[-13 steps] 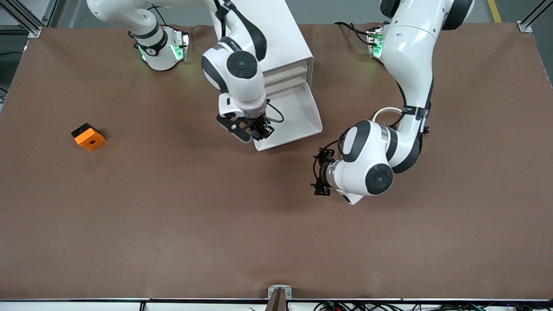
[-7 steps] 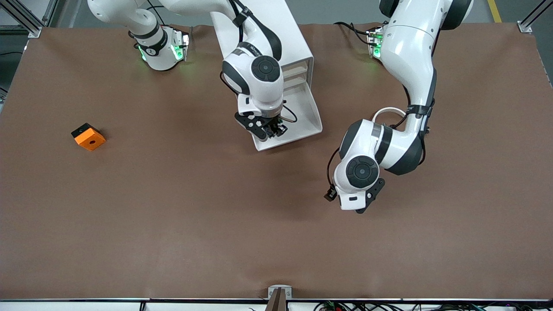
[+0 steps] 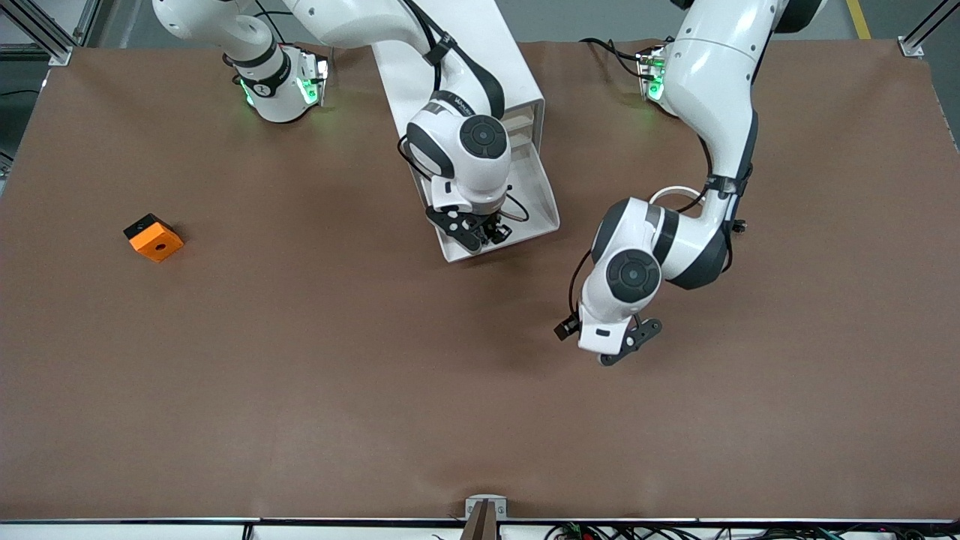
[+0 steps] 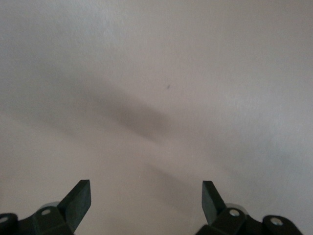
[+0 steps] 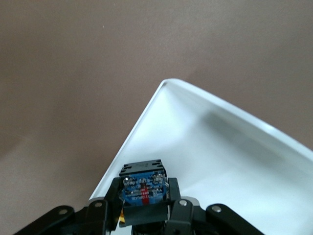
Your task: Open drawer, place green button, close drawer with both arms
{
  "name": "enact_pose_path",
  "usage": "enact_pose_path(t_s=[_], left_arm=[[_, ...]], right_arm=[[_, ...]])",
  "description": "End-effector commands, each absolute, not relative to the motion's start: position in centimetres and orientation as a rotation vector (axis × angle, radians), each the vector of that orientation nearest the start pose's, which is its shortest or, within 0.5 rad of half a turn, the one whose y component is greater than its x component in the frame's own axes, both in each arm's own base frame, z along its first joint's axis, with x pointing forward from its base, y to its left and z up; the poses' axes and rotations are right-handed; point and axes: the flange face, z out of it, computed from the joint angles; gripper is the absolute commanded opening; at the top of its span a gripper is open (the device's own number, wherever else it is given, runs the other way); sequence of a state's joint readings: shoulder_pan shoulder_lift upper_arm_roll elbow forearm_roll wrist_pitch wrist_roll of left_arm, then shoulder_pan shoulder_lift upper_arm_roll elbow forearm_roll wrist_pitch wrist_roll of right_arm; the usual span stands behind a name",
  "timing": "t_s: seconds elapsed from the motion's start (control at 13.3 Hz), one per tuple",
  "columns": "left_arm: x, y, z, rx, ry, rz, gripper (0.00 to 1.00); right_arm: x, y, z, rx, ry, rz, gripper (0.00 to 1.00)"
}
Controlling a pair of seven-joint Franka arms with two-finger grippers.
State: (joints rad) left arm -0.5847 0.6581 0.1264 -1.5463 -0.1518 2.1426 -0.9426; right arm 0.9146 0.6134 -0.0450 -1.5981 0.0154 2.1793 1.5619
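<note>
I read this as the placing step: the drawer [image 3: 525, 196] stands pulled out of the white cabinet [image 3: 480, 60], and the button [image 5: 143, 187] is not yet set down.

Starting at the right arm's end of the table, the orange cube [image 3: 154, 238] lies well apart from everything, untouched. Next comes the right gripper [image 3: 489, 231], which hangs over the drawer's corner nearest the front camera, its jaws closed on the button. In the right wrist view I see the part's black body and blue terminal end pinched between the fingers, with the drawer's rim and white floor just below; the green cap is hidden from me.

The drawer looks empty where I can see it; the arm covers part of its floor.

My next move, as I judge it: shift slightly inward from the rim, lower, then release.

The left gripper [image 4: 146, 203] waits over bare table, nearer the left arm's end, jaws spread wide, holding nothing.
</note>
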Motion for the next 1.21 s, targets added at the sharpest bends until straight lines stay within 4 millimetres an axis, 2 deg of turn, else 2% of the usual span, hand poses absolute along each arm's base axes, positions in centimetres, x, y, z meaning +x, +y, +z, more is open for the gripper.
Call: enact_pose_path(t_s=[0.0,0.08,0.23,0.45,0.6,0.68,0.83,0.9,0.98,1.13], left_arm=[[57.6,-32.3,26.2,-3.047,-0.763,0.129,1.0],[56.7,-32.0,25.6,-3.041,-0.75,0.146,1.0],[55.5,-31.2,24.5,-3.056,-0.719,0.137,1.0],[54.0,-33.2,23.9,-3.079,-0.673,0.171,1.0],[53.2,-34.3,23.0,-3.086,-0.652,0.201,1.0],[52.6,-35.1,21.9,-3.083,-0.631,0.228,1.0],[51.7,-36.7,20.8,-3.108,-0.634,0.262,1.0],[51.1,-37.5,20.6,-3.111,-0.633,0.286,1.0],[50.4,-38.4,20.7,-3.114,-0.63,0.293,1.0],[48.7,-40.5,20.6,-3.114,-0.626,0.331,1.0]], right_arm=[[44.4,53.9,27.2,-2.988,1.075,-0.01,0.27],[44.5,53.8,27.2,-2.985,1.085,-0.012,0.99],[44.5,53.8,27.3,-2.995,1.06,-0.022,1.0],[45.8,53.7,29.1,-3.022,0.955,-0.019,1.0],[48.0,52.2,30.8,-3.065,0.891,0.001,1.0],[49.4,50.9,31.9,-3.087,0.861,0.016,1.0],[52.5,47.6,34.0,-3.143,0.759,0.052,1.0],[54.2,45.3,34.8,-3.175,0.691,0.083,1.0],[55.9,42.5,36.9,-3.193,0.61,0.099,1.0],[59.1,36.2,39.8,-3.207,0.517,0.138,1.0]])
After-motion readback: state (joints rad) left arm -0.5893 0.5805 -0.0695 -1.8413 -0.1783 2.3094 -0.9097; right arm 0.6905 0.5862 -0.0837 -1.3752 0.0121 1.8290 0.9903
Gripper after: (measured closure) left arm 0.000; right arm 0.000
